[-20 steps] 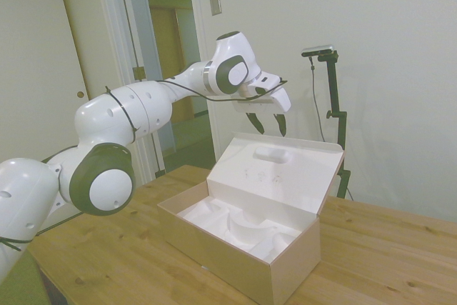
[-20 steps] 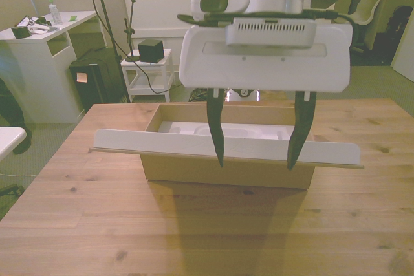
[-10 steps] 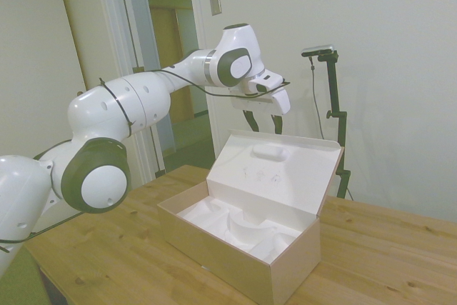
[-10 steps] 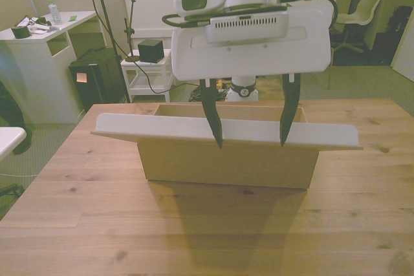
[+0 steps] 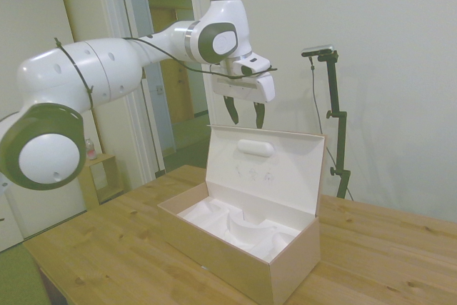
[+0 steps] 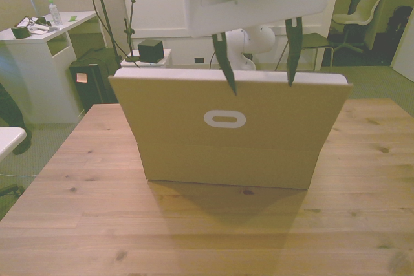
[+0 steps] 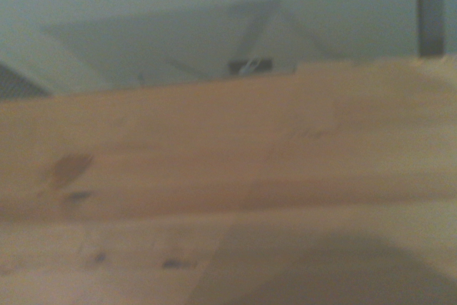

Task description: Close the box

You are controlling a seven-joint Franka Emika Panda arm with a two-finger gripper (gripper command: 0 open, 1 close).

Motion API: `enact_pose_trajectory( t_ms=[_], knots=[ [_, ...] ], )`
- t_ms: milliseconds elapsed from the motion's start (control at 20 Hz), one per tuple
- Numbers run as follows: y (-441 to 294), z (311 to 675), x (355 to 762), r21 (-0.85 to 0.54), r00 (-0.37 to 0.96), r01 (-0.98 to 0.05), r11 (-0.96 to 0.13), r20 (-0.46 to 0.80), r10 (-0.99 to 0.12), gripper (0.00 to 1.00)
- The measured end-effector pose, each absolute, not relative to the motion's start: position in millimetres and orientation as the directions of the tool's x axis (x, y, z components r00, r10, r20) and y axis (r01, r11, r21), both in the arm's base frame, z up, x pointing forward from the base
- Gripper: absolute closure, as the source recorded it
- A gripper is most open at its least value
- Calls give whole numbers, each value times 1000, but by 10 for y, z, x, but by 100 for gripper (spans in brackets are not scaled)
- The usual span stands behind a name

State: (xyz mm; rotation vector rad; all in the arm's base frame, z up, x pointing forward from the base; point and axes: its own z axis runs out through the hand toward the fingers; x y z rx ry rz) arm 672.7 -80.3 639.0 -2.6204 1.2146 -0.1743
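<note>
1. You have a wooden surface (image 5: 128, 248), knotty planks, seen blurred by the wrist camera.
2. On it stands the tan box (image 6: 226, 159), lid (image 6: 226, 105) raised upright.

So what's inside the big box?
The box holds a white moulded insert with curved hollows, and nothing sits in them. Anything beneath the insert is covered. In the front view the raised lid hides the inside.

Side, front views sharing box (image 5: 246, 237)

Blurred wooden table (image 7: 214, 162) seen filling lower frame; pale floor (image 7: 143, 41) beyond; dark post (image 7: 431, 5) at edge.
</note>
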Motion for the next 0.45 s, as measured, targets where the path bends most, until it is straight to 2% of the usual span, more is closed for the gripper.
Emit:
enact_pose_trajectory(
  t_ms=[150,450],
  knots=[
    [-504,6233,6584,-241,676,-722,-648,-50,-735,0],
    [-38,6122,6223,-244,680,-718,-652,-42,-732,0]
  ],
)
